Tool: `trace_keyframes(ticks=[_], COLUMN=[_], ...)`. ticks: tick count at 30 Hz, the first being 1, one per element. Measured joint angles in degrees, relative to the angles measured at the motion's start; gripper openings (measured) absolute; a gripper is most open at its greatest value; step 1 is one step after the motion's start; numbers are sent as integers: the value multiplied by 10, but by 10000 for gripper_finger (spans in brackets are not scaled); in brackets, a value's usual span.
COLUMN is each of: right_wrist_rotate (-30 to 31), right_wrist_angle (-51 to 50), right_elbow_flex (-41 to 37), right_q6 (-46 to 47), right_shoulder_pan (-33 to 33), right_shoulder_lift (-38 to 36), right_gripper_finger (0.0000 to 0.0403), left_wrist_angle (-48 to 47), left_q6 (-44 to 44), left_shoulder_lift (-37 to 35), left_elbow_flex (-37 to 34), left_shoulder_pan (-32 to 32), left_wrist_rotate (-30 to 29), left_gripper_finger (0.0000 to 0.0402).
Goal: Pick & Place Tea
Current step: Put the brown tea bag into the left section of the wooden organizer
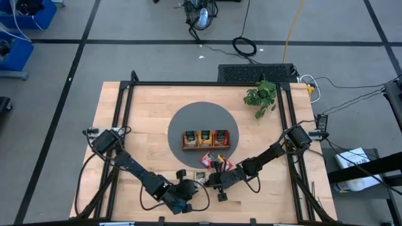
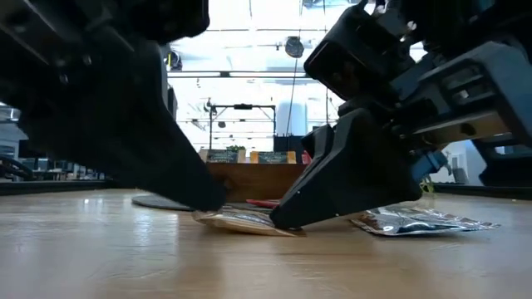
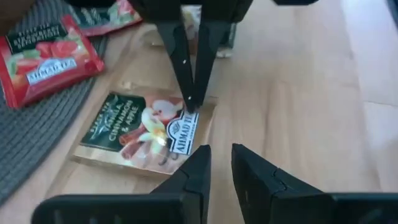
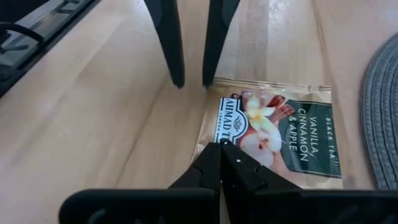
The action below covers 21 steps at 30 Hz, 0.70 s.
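A dark green tea sachet [image 3: 140,134] [image 4: 292,134] printed "Vanilla Cinnamon & Apple" lies flat on the wood near the table's near edge [image 1: 200,177]. My right gripper [image 4: 221,149] [image 3: 193,107] is shut, its tips on the sachet's label end. My left gripper [image 3: 221,155] [image 4: 193,82] faces it from the other side, open by a narrow gap. Its tips stand at the same short edge; whether they touch it, I cannot tell. Red sachets [image 3: 43,56] [image 1: 212,161] lie at the mat's edge. My right gripper presses its shut fingertips [image 3: 189,93] down on the sachet's label end [image 4: 231,127], close to the short edge. The fingers come slanting down from the table's right side [image 2: 332,195]. The sachet [image 2: 245,221] stays lying on the table.
A brown three-compartment wooden tray [image 1: 205,148] holding sachets stands on a round grey mat [image 1: 188,116]. A small green plant [image 1: 260,95] sits at the far right. A silver foil sachet [image 2: 416,223] lies to the right in the low view. Bare wood stretches left of the grippers.
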Motion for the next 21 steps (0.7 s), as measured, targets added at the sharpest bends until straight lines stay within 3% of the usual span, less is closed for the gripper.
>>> trace_keyframes(ticks=[8, 13, 21], right_wrist_rotate=[-4, -44, -41], right_wrist_angle=[4, 22, -79], right_elbow_flex=[0, 0, 0], right_q6=[-1, -20, -47], right_shoulder_pan=[0, 1, 1], right_shoulder_lift=[0, -3, -103], right_gripper_finger=[0, 0, 17], left_wrist_angle=[-12, -54, -59], left_q6=[-25, -64, -102], left_shoulder_lift=[16, 15, 43], left_elbow_flex=[1, 2, 1], left_shoulder_pan=[17, 19, 19], left_wrist_rotate=[0, -3, -8], left_gripper_finger=[67, 67, 67])
